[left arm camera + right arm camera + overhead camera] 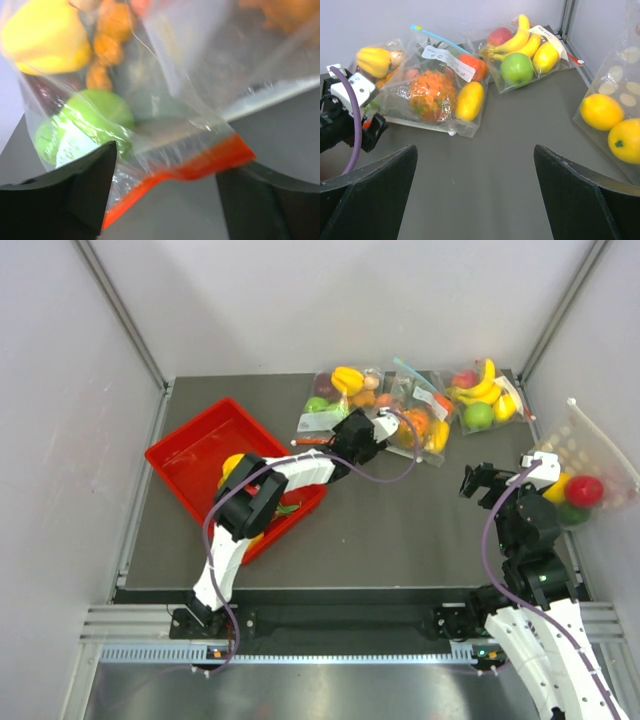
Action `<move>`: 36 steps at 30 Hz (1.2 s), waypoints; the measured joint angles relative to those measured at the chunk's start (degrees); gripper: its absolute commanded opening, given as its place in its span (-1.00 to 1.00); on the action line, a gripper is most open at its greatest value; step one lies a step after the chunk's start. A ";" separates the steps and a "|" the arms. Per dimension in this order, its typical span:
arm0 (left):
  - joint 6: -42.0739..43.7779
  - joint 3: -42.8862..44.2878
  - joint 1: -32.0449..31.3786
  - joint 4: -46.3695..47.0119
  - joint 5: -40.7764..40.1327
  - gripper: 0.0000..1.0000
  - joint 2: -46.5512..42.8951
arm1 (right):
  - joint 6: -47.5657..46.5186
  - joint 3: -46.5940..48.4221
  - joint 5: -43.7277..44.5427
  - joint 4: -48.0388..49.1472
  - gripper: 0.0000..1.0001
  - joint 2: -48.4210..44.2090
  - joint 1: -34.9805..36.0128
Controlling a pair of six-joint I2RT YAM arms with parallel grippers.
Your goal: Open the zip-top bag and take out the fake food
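The left gripper point(167, 165) stands open, and the orange-red zip strip point(210, 161) lies between its dark, wide-spread fingers. The strip edges the zip-top bag point(200, 95), clear crinkled film lying at the back of the dark matte surface point(285, 125). Inside is the fake food point(92, 120): glossy round green apples, a smooth yellow piece and knobbly orange segments. The right gripper point(475, 150) is open too, holding nothing. It hangs over bare surface, well apart from the neighbouring bags point(440, 90).

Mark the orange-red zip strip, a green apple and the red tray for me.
orange-red zip strip point(200, 166), left wrist view, middle of the strip.
green apple point(95, 117), left wrist view, skin seen through plastic.
red tray point(195, 460), top view, bare floor.
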 measured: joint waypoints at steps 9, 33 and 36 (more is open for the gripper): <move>0.17 1.31 1.07 4.85 -1.01 -1.00 1.25 | 0.09 -0.02 -1.07 0.07 0.99 0.42 0.00; -16.55 13.16 9.22 -10.82 9.62 -1.00 -17.77 | 0.02 -0.02 -2.78 -0.04 0.99 0.90 0.00; -19.87 13.88 8.81 -15.19 14.29 -1.00 -21.09 | -0.13 -0.02 -3.45 0.02 0.99 1.07 0.00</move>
